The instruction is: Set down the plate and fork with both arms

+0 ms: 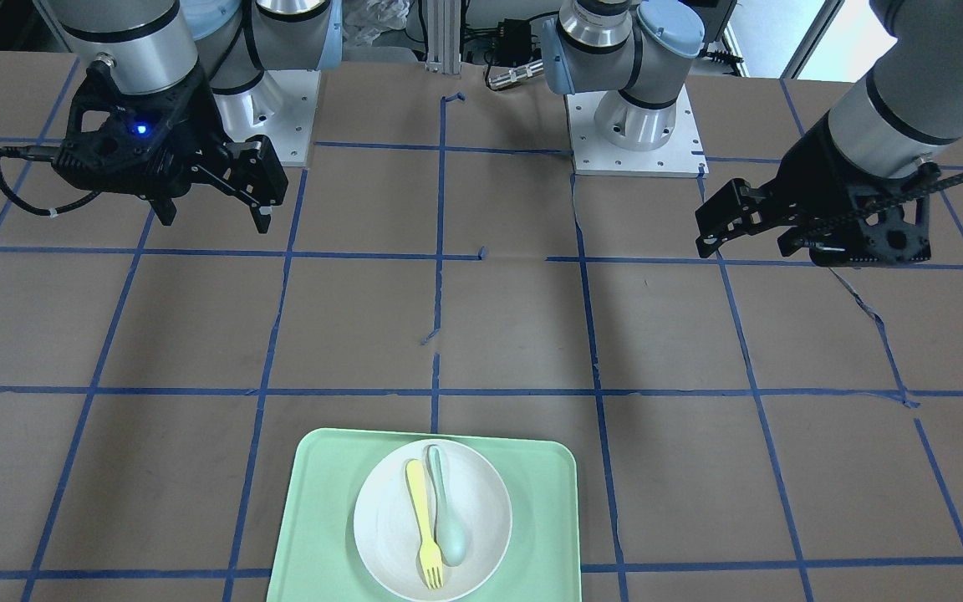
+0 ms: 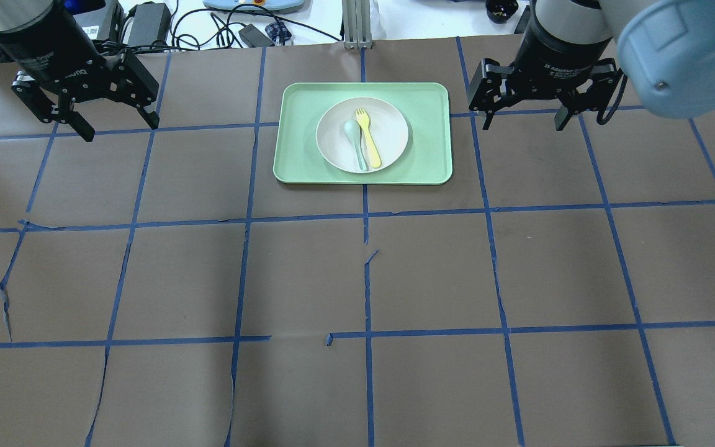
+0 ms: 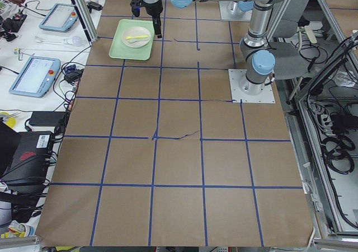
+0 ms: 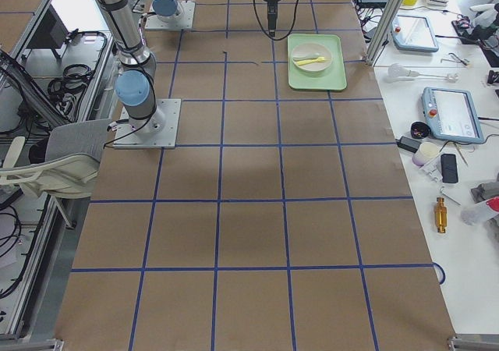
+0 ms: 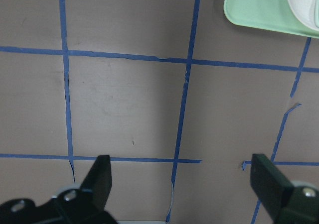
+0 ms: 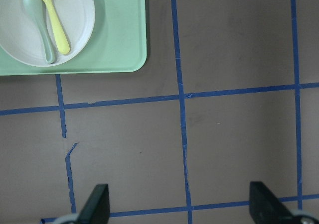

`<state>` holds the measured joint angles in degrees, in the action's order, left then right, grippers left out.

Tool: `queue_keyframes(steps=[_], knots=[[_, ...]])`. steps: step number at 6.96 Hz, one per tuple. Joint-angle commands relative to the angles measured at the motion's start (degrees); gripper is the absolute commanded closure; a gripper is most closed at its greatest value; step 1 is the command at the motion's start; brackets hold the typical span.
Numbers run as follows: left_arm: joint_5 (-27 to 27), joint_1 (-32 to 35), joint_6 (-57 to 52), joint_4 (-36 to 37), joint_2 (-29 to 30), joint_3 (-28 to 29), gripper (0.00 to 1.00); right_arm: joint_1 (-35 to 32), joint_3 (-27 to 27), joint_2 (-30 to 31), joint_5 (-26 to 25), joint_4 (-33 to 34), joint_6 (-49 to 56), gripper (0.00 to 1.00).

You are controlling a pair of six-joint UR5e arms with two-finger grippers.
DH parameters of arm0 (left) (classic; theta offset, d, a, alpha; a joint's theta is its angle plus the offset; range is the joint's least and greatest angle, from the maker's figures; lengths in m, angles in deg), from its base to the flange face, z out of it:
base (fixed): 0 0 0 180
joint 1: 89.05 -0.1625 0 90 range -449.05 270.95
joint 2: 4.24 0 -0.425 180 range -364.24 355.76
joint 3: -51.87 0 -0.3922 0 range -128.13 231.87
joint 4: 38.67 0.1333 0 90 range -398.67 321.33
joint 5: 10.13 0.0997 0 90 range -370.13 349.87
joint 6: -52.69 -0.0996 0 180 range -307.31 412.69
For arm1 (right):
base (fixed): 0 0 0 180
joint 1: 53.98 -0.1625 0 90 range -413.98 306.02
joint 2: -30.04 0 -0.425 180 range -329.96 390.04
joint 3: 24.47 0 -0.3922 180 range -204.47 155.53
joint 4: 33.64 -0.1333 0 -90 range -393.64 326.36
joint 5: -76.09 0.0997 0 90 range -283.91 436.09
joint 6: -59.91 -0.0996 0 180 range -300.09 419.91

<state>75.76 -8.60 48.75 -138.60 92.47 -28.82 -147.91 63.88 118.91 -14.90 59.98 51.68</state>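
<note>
Both pincers hang above the table (image 2: 364,279) with nothing taken. The left gripper (image 2: 120,127) has its jaws spread wide and empty, well apart from the mint-green tray (image 2: 298,143). The right gripper (image 2: 524,121) is equally wide and empty, nearer the tray, off its right edge. The plate (image 2: 395,127) sits inside the tray, and the fork (image 2: 368,139) lies on the plate just beside the spoon (image 2: 354,139), on the side toward the right arm. I judge the step in hand to be the approach, so I would assign the fork to the right gripper and the plate rim to the left. I would narrow the right jaws before descending and align them across the fork's handle. The finger on the spoon side must enter the slim gap without nudging the spoon. I would lift the fork straight up first. For the plate, I would bring the left fingers over the raised rim on its own side and keep them off the tray wall, since a shallow rim may slip.
</note>
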Motion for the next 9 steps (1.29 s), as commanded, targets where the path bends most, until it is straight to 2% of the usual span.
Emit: queue_keyframes(steps=[1,4,5,6,9], knots=[[0.16,0.06,-0.36,0.44,-1.78,-2.62,0.00,-0.02,-0.02,-0.19,0.02,-0.02,0.14,0.00],[0.68,0.59,-0.63,0.62,-3.19,-4.12,0.00,-0.55,-0.37,-0.45,-0.50,-1.24,0.05,0.00],[3.82,1.63,-0.19,0.62,-2.84,-4.03,0.00,-0.55,-0.63,-0.97,-0.42,-1.51,0.14,0.00],[4.72,3.73,0.42,0.79,-3.45,-4.29,0.00,-0.55,-0.29,-2.72,-1.81,-0.82,0.23,0.00],[4.64,5.69,0.34,2.20,-2.41,-4.21,0.00,-4.15,-2.38,-19.81,-1.90,15.12,-1.44,0.00]])
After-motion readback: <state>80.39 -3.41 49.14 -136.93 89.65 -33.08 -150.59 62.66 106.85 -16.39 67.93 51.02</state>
